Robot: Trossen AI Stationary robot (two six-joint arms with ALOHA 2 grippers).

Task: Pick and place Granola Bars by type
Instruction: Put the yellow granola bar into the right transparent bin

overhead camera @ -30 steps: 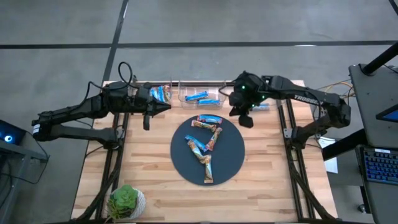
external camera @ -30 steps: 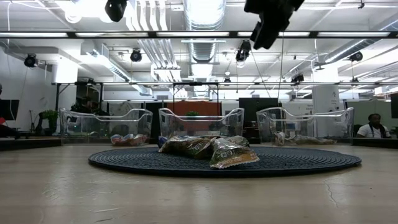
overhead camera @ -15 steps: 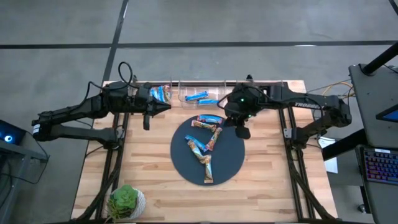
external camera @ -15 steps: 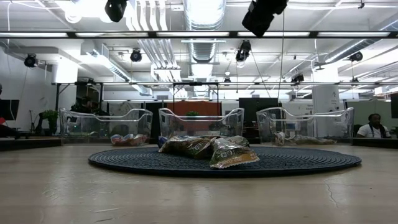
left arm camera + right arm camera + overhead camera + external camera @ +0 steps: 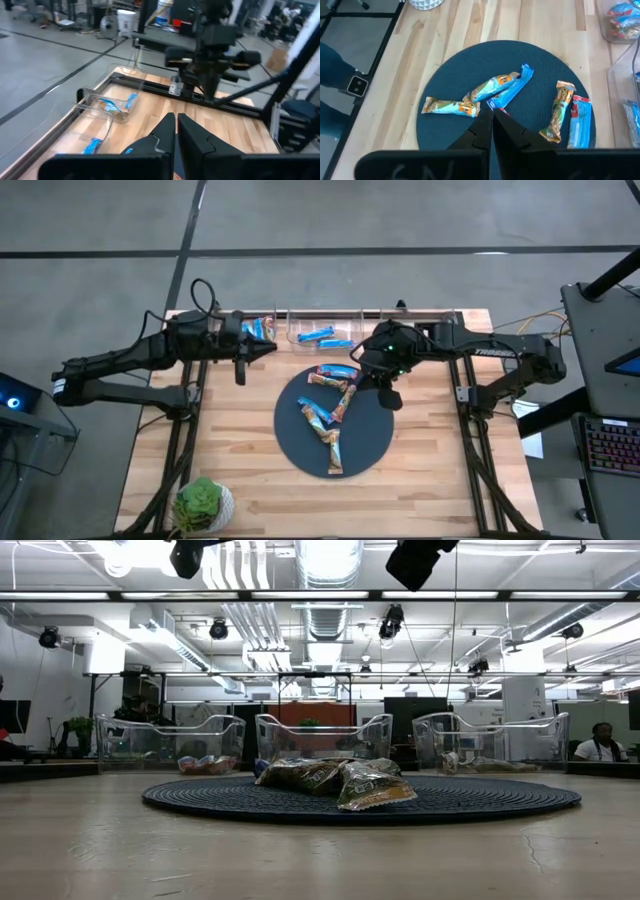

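right tool [image 5: 391, 392] hanging pressed together, empty, over mat [image 5: 372, 442] edge | nearest bars [image 5: 334, 373] lying just leftward, long axis crosswise | left tool [image 5: 262, 351] together, farther.

Low view: both arms cut off at top; bin [image 5: 170, 743] contents indistinct.

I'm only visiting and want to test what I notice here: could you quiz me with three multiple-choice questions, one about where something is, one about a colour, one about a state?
1. Where do the loose granola bars lie?
A. on the round mat
B. on the floor
C. in the plant pot

2. What colour is the round mat?
A. white
B. dark blue-grey
C. yellow

3. How are the right gripper fingers?
A. wide open
B. shut
C. holding a bar

Answers: 1 A, the high view shows them on the mat. 2 B, dark against the wooden table. 3 B, its fingers meet with nothing between.
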